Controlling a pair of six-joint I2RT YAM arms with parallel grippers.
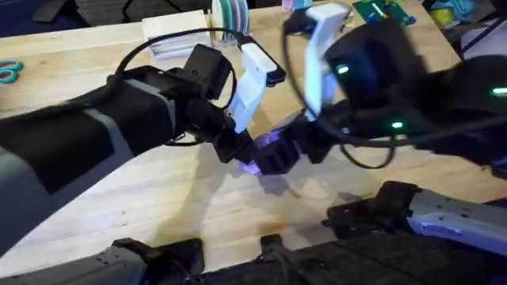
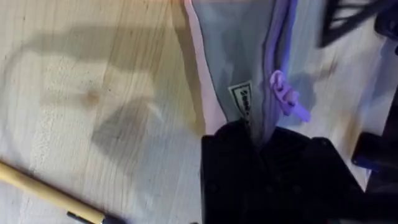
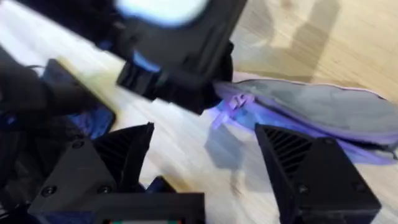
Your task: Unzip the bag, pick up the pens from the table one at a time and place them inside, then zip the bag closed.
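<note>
Left hand (image 2: 261,140) grips the bag (image 2: 239,56) end; right hand (image 3: 205,168) open beside its pull tab (image 3: 229,107). Pen (image 2: 50,194) on counter (image 2: 93,74): unzipping barely begun.

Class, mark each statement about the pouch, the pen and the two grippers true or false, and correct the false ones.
1. The left gripper is clamped on one end of the bag. True.
2. The pen is inside the bag. False: it lies on the table.
3. The right gripper is open. True.
4. The bag is red. False: it is lavender-purple.
5. The zipper pull tab is gripped by the right gripper. False: it hangs free.
</note>
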